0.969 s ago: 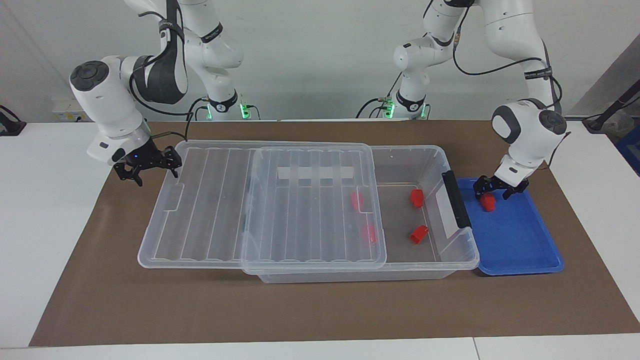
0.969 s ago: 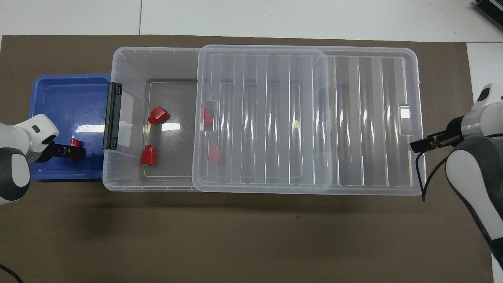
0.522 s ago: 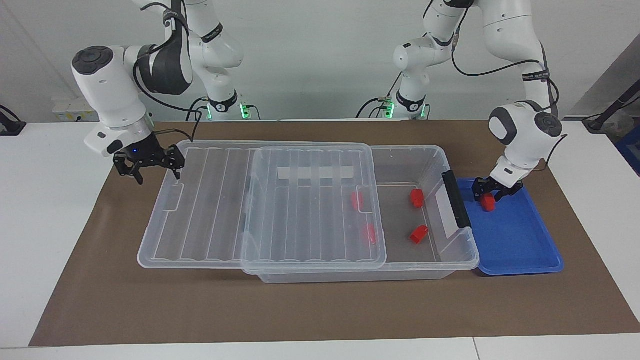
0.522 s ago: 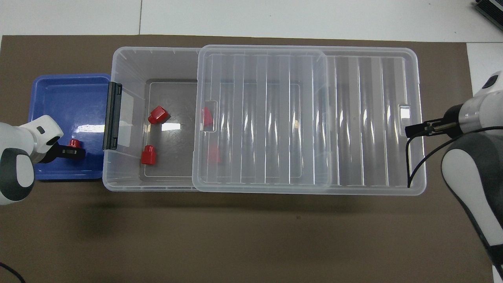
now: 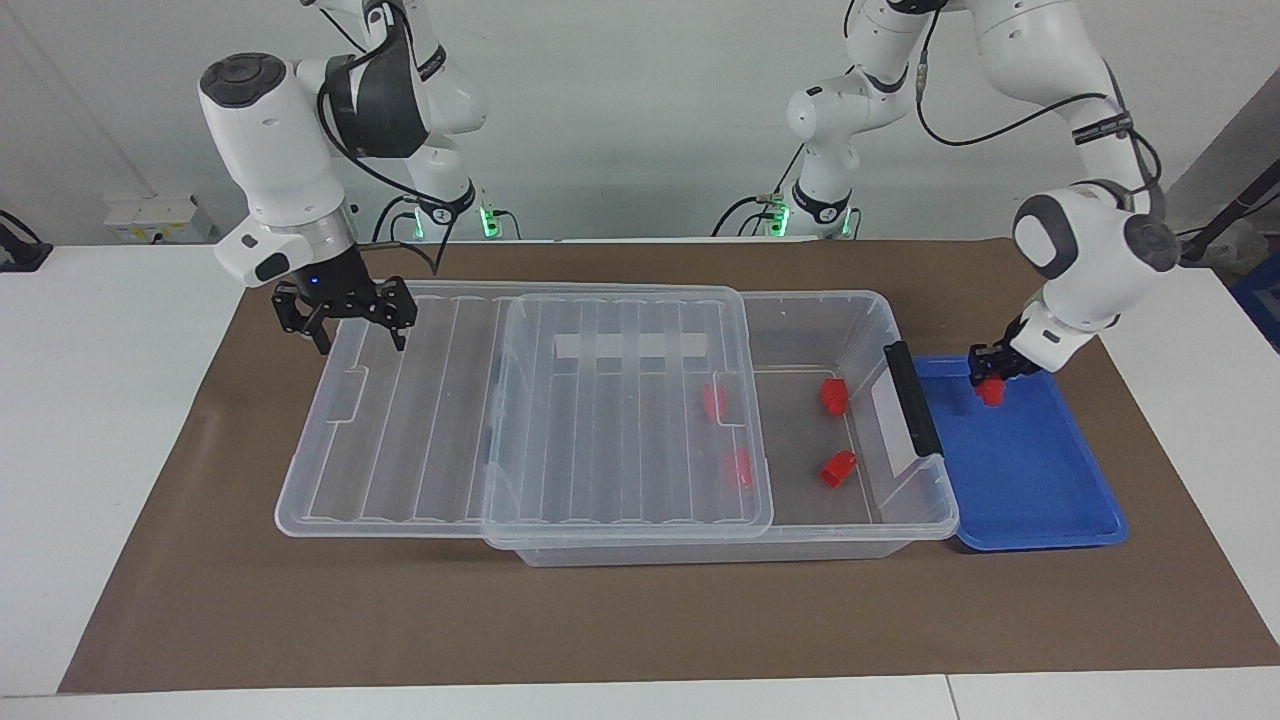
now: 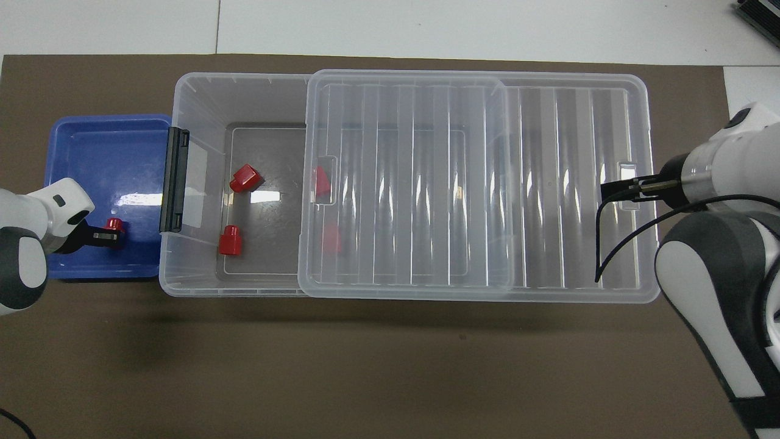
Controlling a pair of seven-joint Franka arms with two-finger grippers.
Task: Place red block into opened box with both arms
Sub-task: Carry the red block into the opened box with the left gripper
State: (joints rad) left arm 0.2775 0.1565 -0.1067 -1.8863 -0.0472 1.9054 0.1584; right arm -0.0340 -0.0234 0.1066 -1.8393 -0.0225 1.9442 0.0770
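Note:
My left gripper [image 5: 990, 383] is shut on a small red block [image 5: 991, 393] in the blue tray [image 5: 1040, 480]. In the overhead view the same left gripper [image 6: 109, 231] and block [image 6: 114, 227] show well inside the tray's edges. The clear box [image 5: 905, 505] lies beside the tray, its black handle [image 5: 910, 400] at that end. Its ribbed lid [image 5: 420, 400] is slid toward the right arm's end, leaving the handle end open. My right gripper [image 5: 360, 338] hangs open over the lid's outer end, also seen from overhead [image 6: 609, 189].
Two red blocks [image 5: 833, 395] [image 5: 838, 467] lie in the open part of the box. Two more [image 5: 713, 400] [image 5: 740, 467] show through the lid. A brown mat [image 5: 640, 620] covers the table under everything.
My left gripper has shut on the red block in the tray, and its wrist has risen. The right gripper has moved farther in over the lid's end.

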